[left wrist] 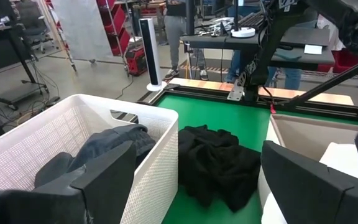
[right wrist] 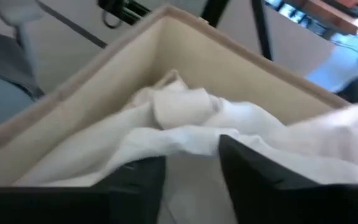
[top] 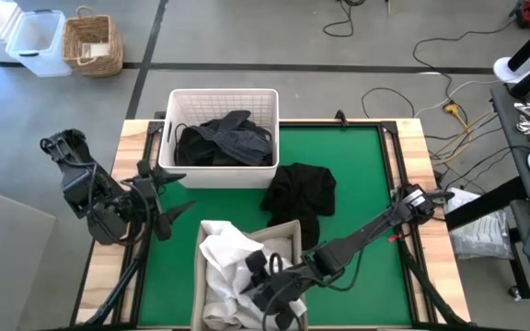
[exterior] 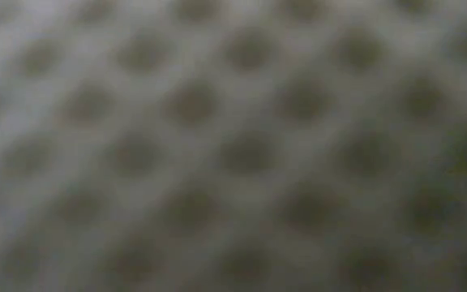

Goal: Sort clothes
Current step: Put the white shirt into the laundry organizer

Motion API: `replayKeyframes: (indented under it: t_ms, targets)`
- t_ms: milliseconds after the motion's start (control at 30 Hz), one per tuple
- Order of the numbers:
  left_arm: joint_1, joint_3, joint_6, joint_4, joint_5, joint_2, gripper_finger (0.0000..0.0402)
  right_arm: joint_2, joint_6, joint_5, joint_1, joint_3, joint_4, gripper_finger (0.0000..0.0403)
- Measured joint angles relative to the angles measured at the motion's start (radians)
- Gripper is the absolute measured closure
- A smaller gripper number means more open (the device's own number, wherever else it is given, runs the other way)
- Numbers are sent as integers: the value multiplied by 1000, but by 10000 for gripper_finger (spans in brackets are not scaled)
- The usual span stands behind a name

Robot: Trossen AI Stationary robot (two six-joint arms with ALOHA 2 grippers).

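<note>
High view, going left to right: the left gripper (top: 159, 198) hangs over the table's left edge beside the white perforated plastic basket (top: 175, 101), fingers spread wide with nothing between them. That basket sits at the far side of the green table mat (top: 357, 184) and holds a crumpled pile of dark grey clothes (top: 224, 142), soft and folded over itself. Just right of it, a rumpled black garment (top: 302, 191) lies loose on the mat, right up against both bins as far as I can tell. Nearer the front edge there's a beige fabric bin (top: 288, 232) with straight walls, stuffed with wrinkly white clothes (top: 224, 262). The right arm stretches in low from the right side, and the right gripper (top: 267, 285) is down inside that bin over the white fabric. In the right wrist view its fingers (right wrist: 260, 180) stand a bit apart with white cloth showing between them; can't tell if they're pinching any of it. Low view is completely blocked by a blurry mesh pattern.
</note>
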Motion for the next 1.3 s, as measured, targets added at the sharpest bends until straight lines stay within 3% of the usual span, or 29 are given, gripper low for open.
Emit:
replayKeyframes:
  t_ms: [267,467,600,800,967,1133,1267,1300]
  targets:
    - [0,0,0,-2,0,4,82,-35,77,65,2,17,-102,146]
    - [0,0,0,-2,0,5,82,-51,98,90,4,87,-202,116]
    - [0,0,0,-2,0,5,82,-53,93,194,4,150,-275,120]
    - [0,0,0,-2,0,5,82,-64,59,378,-14,217,-348,150]
    - [0,0,0,-3,0,5,82,-115,46,387,-66,211,-391,193]
    - [0,0,0,-4,0,5,82,-118,26,378,-136,176,-446,283]
    - [0,0,0,-4,0,5,82,-119,-8,351,-175,99,-410,375]
    - [0,0,0,-4,0,6,82,-118,-15,334,-180,76,-391,382]
